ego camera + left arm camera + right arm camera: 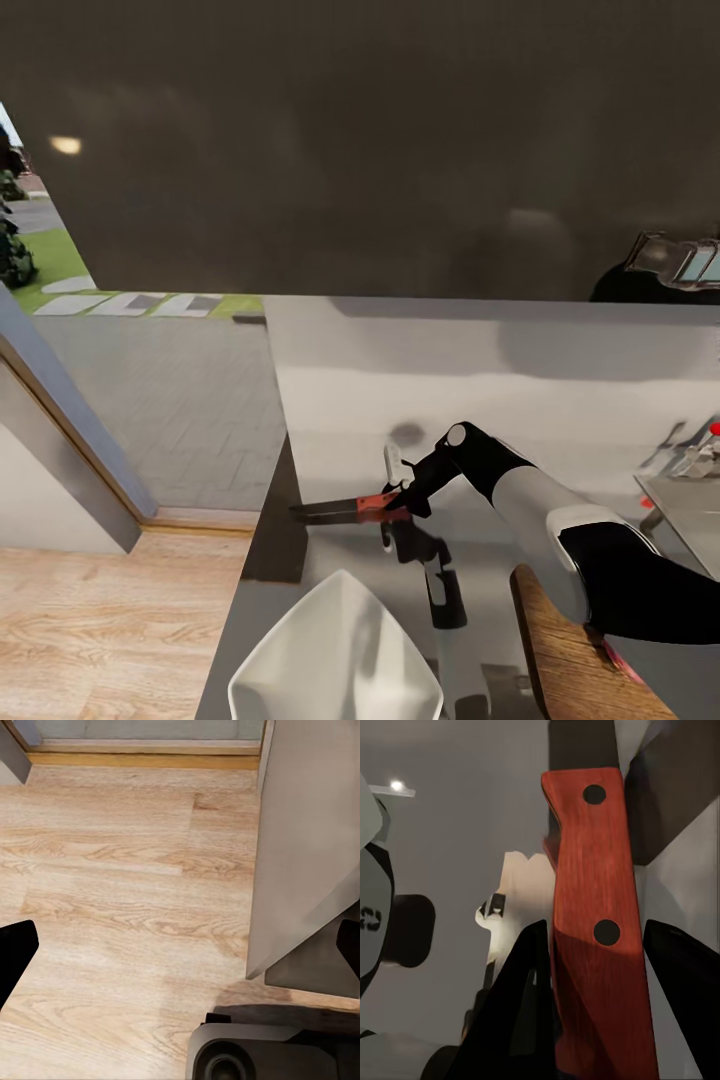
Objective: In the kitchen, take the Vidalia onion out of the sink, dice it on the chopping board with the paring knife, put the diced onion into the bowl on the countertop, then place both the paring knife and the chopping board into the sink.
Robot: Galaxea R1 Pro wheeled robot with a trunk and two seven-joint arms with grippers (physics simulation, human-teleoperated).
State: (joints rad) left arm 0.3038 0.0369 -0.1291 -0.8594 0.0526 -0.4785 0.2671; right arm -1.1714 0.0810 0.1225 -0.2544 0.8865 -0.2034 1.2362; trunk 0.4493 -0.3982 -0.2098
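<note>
My right gripper (392,502) is shut on the paring knife (360,508) above the grey countertop (480,400), with the dark blade pointing left towards the counter's end. The right wrist view has the reddish-brown handle (596,907), with two dark rivets, clamped between the dark fingers (521,1005). The white bowl (335,650) sits near the front edge, below the knife. Part of the brown chopping board (560,655) lies to the bowl's right, under my right arm. The sink (690,510) with its tap (695,455) is at the far right. My left gripper (180,945) hangs open over the floor. The Vidalia onion is out of view.
The counter ends at the left, by a dark cabinet side (275,540). Beyond it are wooden floor (100,620) and a glass door onto outdoor paving (170,400). A dark wall (400,150) cabinet hangs above the counter. My base (255,1054) is below the left gripper.
</note>
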